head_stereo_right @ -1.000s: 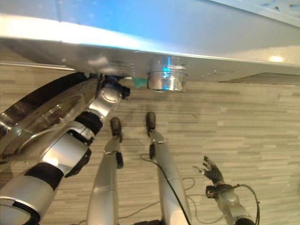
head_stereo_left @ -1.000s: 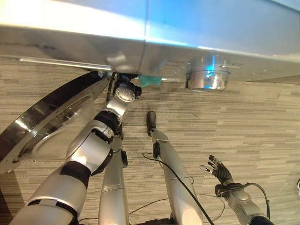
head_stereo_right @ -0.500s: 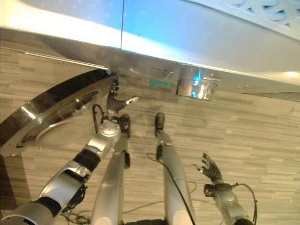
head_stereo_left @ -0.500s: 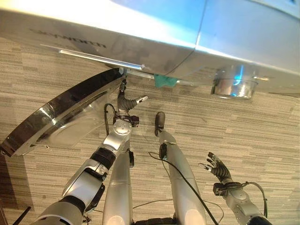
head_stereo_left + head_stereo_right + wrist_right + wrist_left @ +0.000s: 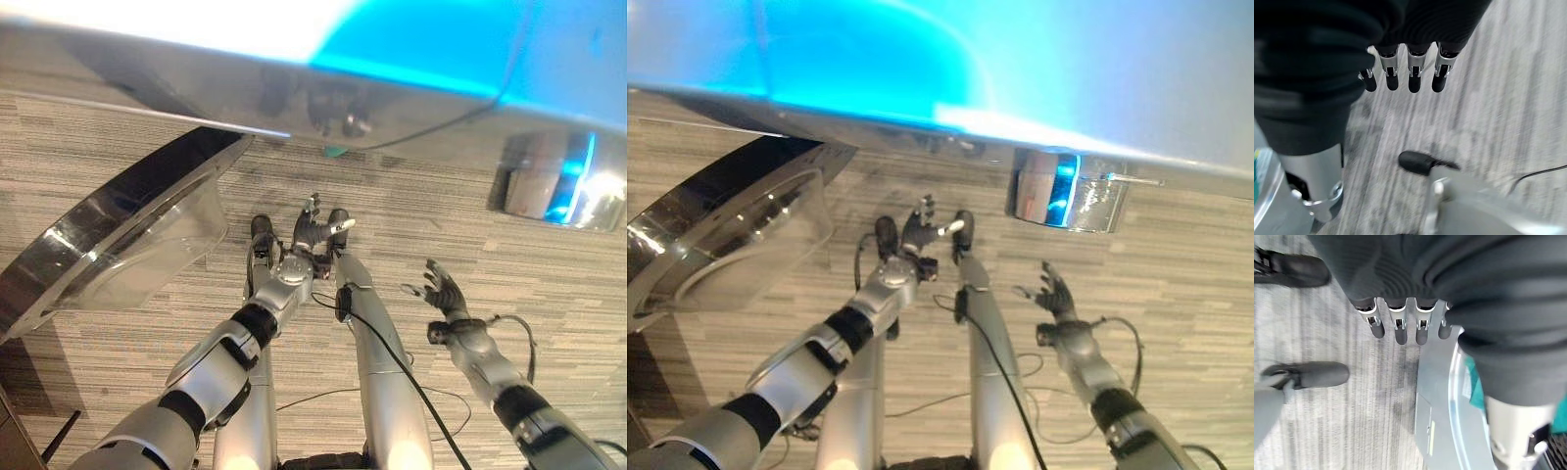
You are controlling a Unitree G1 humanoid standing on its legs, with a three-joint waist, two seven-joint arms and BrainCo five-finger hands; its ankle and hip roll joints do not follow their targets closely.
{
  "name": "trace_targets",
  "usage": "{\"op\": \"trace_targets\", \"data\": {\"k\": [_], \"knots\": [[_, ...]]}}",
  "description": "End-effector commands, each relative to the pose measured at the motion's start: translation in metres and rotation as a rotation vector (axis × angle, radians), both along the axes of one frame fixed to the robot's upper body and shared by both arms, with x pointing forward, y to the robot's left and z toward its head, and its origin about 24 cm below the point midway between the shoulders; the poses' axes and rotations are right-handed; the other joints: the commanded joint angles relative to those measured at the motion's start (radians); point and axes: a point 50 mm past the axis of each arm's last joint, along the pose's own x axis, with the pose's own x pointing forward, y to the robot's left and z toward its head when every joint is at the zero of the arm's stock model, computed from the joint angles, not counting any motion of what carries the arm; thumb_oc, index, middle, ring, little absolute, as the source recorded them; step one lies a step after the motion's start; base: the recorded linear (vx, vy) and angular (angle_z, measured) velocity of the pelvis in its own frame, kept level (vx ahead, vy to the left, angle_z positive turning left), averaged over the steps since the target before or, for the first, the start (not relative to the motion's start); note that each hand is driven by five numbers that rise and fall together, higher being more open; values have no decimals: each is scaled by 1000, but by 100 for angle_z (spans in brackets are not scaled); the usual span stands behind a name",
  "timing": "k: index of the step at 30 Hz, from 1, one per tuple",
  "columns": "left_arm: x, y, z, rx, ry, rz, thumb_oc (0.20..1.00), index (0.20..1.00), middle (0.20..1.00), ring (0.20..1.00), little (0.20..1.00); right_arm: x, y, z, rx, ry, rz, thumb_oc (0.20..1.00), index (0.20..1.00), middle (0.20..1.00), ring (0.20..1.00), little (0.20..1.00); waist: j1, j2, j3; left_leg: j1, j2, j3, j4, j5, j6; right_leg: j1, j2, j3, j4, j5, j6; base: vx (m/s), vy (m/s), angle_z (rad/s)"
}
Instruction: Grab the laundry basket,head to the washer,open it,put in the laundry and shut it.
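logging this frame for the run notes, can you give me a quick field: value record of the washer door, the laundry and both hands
washer door: round glass door swung open, on the robot's left
washer: front edge runs across above the hands
laundry: a bit of teal cloth shows at the washer opening
left hand: empty, fingers relaxed, in the air below the opening, touching nothing
right hand: empty, fingers spread, over the floor
floor: grey striped planks
basket: cannot be made out
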Motion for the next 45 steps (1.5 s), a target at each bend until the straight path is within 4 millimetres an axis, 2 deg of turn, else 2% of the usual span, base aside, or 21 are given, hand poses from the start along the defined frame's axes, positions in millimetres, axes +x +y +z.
{"op": "trace_targets", "data": {"k": [1,3,4,8,12,13,18,19,21,22,23,24,29,32,33,36,37,38,39,43,45], "knots": [[3,-8,4,-113,51,17,1000,1000,1000,1000,1000,-21,-18,-21,-137,80,-20,1000,1000,1000,1000,1000,-32,57,2,-83,29,-52,104,-35,14,7,-7,18,-5,0,66,7,-19,-15],[9,-5,13,-143,57,40,1000,1000,1000,1000,1000,-8,-13,-10,-194,44,-7,1000,1000,1000,1000,1000,-40,54,2,-91,34,-47,110,-41,12,-3,-3,27,1,-2,64,4,-5,-11],[18,3,29,-166,38,68,1000,1000,1000,1000,1000,2,-11,-3,-204,23,-21,1000,1000,1000,1000,1000,-51,49,2,-100,40,-41,123,-50,13,-14,5,35,5,-2,64,10,14,-6],[29,16,53,-201,10,112,1000,1000,1000,1000,1000,7,-3,-3,-192,22,-20,1000,1000,1000,1000,1000,-69,37,2,-119,52,-36,163,-71,13,-34,18,46,24,-7,63,15,-7,-11],[39,37,73,-212,-15,167,1000,1000,1000,1000,1000,5,-3,-10,-196,51,-16,1000,1000,1000,1000,1000,-90,23,2,-138,62,-34,196,-87,12,-45,28,48,40,-14,60,11,-37,-15],[46,59,94,-262,-39,226,1000,1000,1000,1000,1000,0,-6,-19,-200,86,-13,1000,1000,1000,1000,1000,-108,10,2,-146,68,-41,211,-99,11,-49,34,49,51,-21,59,7,-44,-13],[51,76,119,-283,-87,253,1000,1000,1000,1000,1000,-11,-12,-33,-192,145,-13,1000,1000,1000,1000,1000,-129,3,2,-157,66,-45,227,-109,7,-53,35,42,60,-25,57,11,-25,-8],[52,80,133,-275,-120,252,1000,1000,1000,1000,1000,-16,-15,-38,-186,163,-12,1000,1000,1000,1000,1000,-137,-1,2,-159,67,-45,228,-110,6,-51,34,40,60,-24,56,0,0,0],[52,83,145,-278,-150,249,1000,1000,1000,1000,1000,-21,-20,-41,-179,175,-18,1000,1000,1000,1000,1000,-143,-4,2,-158,68,-46,225,-110,4,-49,31,37,58,-23,57,0,0,0],[52,83,151,-264,-166,241,777,777,777,777,777,-25,-23,-43,-179,183,-14,1000,1000,1000,1000,1000,-147,-5,2,-158,67,-44,222,-109,4,-49,30,36,59,-23,58,0,0,0],[52,83,151,-264,-166,240,598,598,598,598,598,-25,-23,-43,-179,183,-15,1000,1000,1000,1000,1000,-147,-5,2,-158,67,-44,222,-108,4,-49,29,36,59,-23,58,0,0,0],[52,84,158,-262,-183,230,200,200,200,200,200,-33,-29,-47,-168,199,-14,1000,1000,1000,1000,1000,-152,-6,2,-154,66,-44,219,-107,2,-44,29,36,57,-21,58,0,0,0],[52,78,163,-216,-200,189,200,200,200,200,200,-48,-40,-53,-169,224,-13,1000,1000,1000,1000,1000,-159,-5,2,-134,62,-40,205,-103,0,-30,25,36,53,-20,59,0,0,0],[51,63,160,-192,-202,126,200,200,200,200,200,-57,-51,-55,-176,241,-23,1000,1000,1000,1000,1000,-165,-5,2,-104,62,-34,185,-95,-3,-5,20,39,42,-16,59,0,0,0],[51,67,159,-191,-216,126,200,200,200,200,200,-82,-54,-74,-223,307,-13,1000,1000,1000,1000,1000,-176,-7,2,-89,66,-29,177,-94,-4,5,23,46,38,-13,61,2,40,0],[51,65,158,-158,-215,105,200,200,200,200,200,-61,-52,-52,-206,225,20,1000,1000,1000,1000,1000,-188,-18,1,-46,63,-29,148,-89,-6,38,24,47,25,-9,61,-6,8,-1],[51,65,158,-159,-215,105,200,200,200,200,200,-62,-52,-52,-207,226,20,1000,1000,1000,1000,1000,-188,-18,1,-43,63,-29,147,-88,-6,41,24,47,23,-9,61,-5,-22,-5],[51,67,152,-165,-200,113,200,200,200,200,200,-66,-54,-57,-201,243,7,1000,1000,1000,1000,1000,-187,-16,1,-24,63,-28,133,-84,-9,58,21,49,15,-9,62,2,-26,-4],[51,64,133,-178,-150,106,200,200,200,200,200,-62,-52,-55,-199,236,9,1000,1000,1000,1000,1000,-178,-5,-1,37,64,-26,82,-63,-13,106,15,48,-8,-8,64,0,0,0],[50,59,118,-206,-113,83,200,200,200,200,200,-68,-55,-63,-197,279,-4,1000,1000,1000,1000,1000,-174,2,-3,95,63,-23,36,-47,-16,149,16,51,-27,-8,66,6,5,5],[47,54,101,-256,-71,63,200,200,200,200,200,-78,-58,-74,-196,337,-13,1000,1000,1000,1000,1000,-165,13,-13,174,66,-24,-37,-17,-23,208,13,49,-63,-8,68,0,0,0]]}}
